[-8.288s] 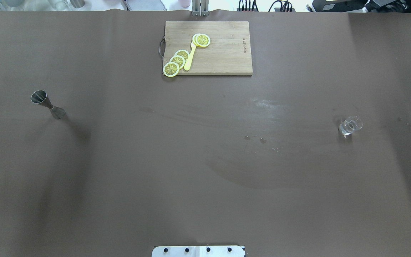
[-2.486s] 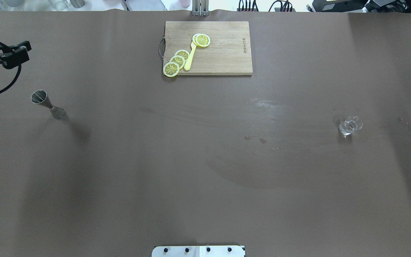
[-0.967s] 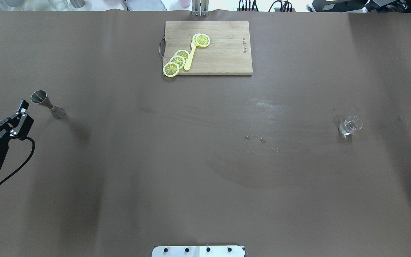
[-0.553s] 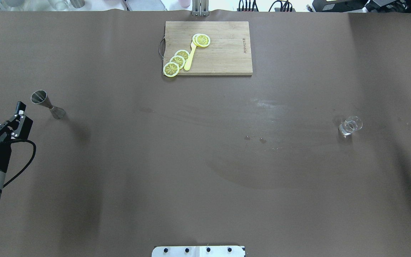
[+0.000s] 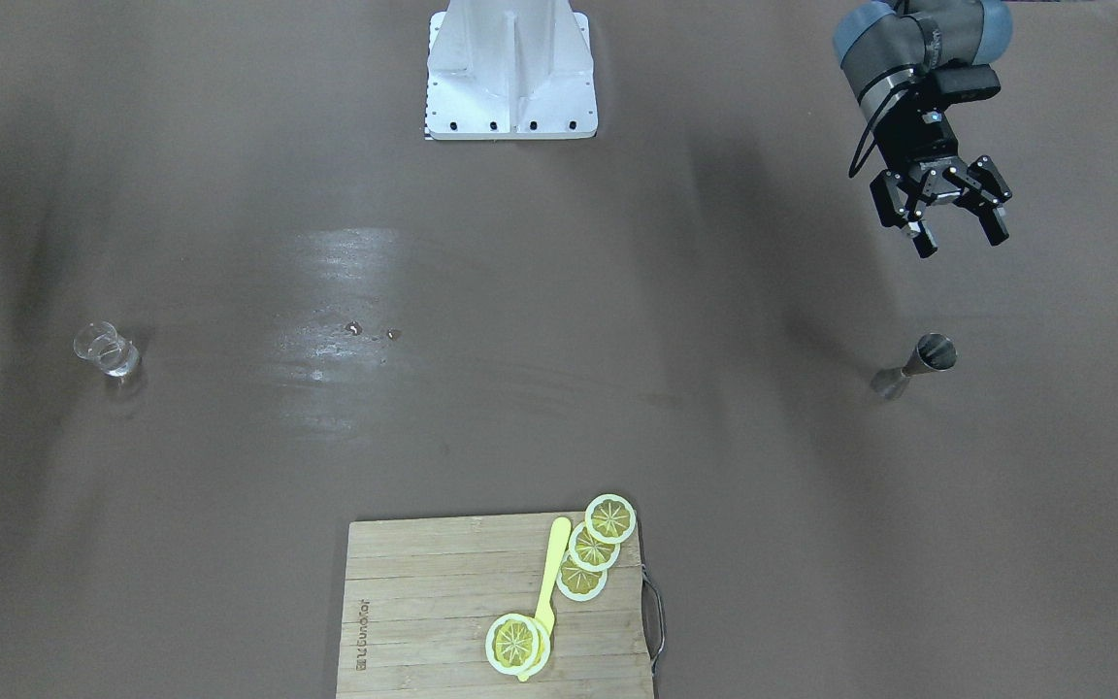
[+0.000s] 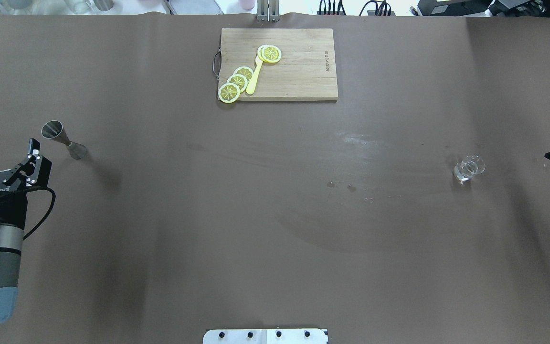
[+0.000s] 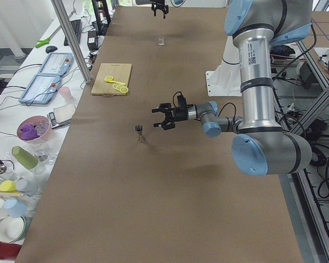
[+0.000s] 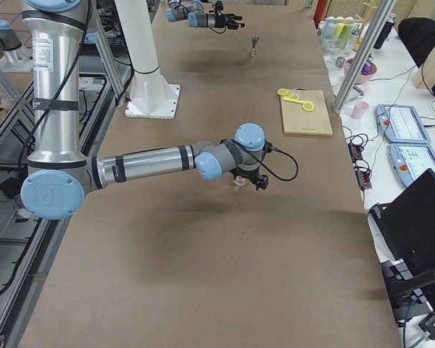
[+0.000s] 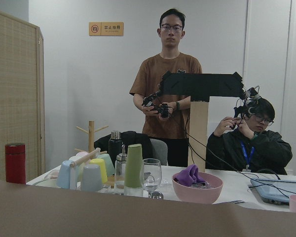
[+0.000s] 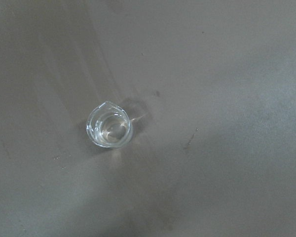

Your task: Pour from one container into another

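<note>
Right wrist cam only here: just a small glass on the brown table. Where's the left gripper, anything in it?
Observer: Left gripper is open and empty, beside a metal jigger, not touching it.
Operator: Jigger standing? Near my glass?
Observer: Upright, mouth up. It's at the opposite end of the table from the glass.
Operator: What else is out there?
Observer: A wooden cutting board with lemon slices, at the middle of the far edge.
</note>
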Motion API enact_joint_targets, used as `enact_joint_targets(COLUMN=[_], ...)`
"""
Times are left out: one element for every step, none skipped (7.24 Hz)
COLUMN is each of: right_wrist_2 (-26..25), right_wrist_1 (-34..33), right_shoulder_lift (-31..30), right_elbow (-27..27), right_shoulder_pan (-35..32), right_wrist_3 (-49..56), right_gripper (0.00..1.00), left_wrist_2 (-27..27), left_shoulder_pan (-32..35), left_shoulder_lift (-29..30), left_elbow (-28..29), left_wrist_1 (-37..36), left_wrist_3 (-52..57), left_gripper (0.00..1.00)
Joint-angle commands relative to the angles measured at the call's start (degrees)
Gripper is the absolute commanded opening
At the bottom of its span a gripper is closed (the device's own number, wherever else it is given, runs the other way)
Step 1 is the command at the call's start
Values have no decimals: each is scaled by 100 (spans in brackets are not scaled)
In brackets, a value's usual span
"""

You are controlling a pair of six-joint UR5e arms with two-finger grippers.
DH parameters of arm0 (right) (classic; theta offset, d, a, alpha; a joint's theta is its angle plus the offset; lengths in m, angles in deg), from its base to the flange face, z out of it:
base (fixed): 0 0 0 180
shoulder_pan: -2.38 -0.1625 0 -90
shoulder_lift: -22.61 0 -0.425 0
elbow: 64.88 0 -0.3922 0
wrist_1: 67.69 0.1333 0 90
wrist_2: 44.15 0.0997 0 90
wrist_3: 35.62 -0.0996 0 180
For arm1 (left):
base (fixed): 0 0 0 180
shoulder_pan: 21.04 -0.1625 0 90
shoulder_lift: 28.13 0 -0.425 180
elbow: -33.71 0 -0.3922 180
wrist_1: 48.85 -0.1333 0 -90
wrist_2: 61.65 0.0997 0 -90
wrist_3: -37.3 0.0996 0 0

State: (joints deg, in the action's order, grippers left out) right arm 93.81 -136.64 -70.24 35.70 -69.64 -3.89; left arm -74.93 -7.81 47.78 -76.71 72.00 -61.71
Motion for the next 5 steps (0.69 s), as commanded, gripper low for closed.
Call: enact_joint_targets(right_wrist_2=[56,195,753,768,333], right_wrist_1=[905,1440,2194,2810,2973], right_shoulder_lift=[-32,-23,-153,-181,-111], right_elbow=[-605,-1010,-1275,-1547,-1611], right_shoulder_pan=[12,12,-31,-23,-6], right_wrist_3=[62,53,44,44,-226], right_gripper=[100,100,100,100,100], left_wrist_2=[-25,-42,-68,-278,-462], left_shoulder_pan=[-57,-57,-48,4,118], left_shoulder_lift=[221,422,537,626,714], left_elbow=[125,283,302,311,363], left_wrist_1=[-141,-167,-307,-334,-413], left_wrist_3=[-57,-48,-56,-56,-65], left_gripper=[97,97,97,97,97])
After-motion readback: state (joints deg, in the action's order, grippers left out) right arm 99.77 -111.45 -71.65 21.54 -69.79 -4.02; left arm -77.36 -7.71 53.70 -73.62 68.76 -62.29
